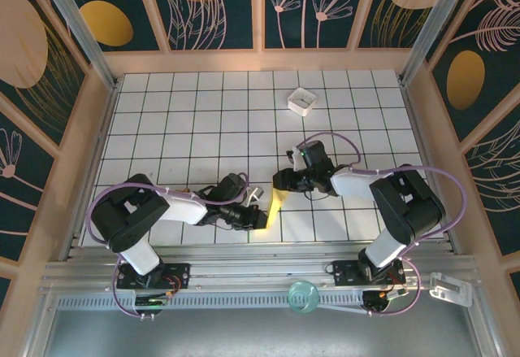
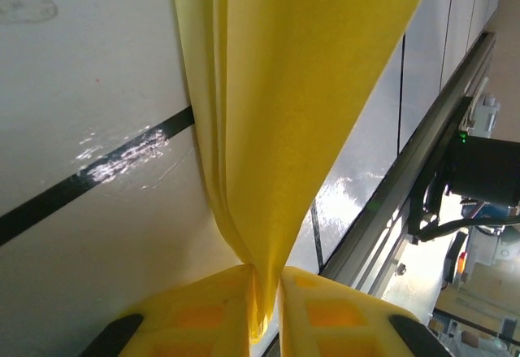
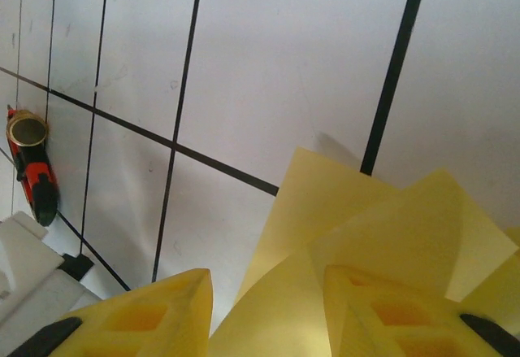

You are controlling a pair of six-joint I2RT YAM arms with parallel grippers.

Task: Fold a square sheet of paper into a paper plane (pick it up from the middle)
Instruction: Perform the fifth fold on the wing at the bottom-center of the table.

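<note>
Paper plane (image 1: 275, 209): yellow, folded into a slim strip of several layers. It is located on the near middle of the table (image 1: 203, 113), between the two hands; whether it rests on the white gridded surface or is lifted clear of it cannot be told. Left hand (image 1: 257, 213): set just left of the plane and clenched on its near end. In the left wrist view the two yellow fingers (image 2: 203, 316) are seen pressed almost together, with the folded paper pinched between them and the layers widening away from the grip. Right hand (image 1: 284, 180): set at the far end of the plane, on its right side, and released. In the right wrist view its yellow fingers (image 3: 154, 316) are seen well apart, and the pointed corners of the paper are seen in the gap and beyond the right-side finger. Whether either finger touches the paper cannot be told. Box (image 1: 302, 101): small, white, square, placed on the far part of the table, right of centre and well apart from the plane. Disc (image 1: 303, 294): clear and round, placed on the metal rail (image 1: 244, 272) at the near edge, between the two arm bases. Bracket (image 1: 449, 288): white, placed at the near right. Walls (image 1: 211, 7): wood-framed panels, dark, printed with leaves.
</note>
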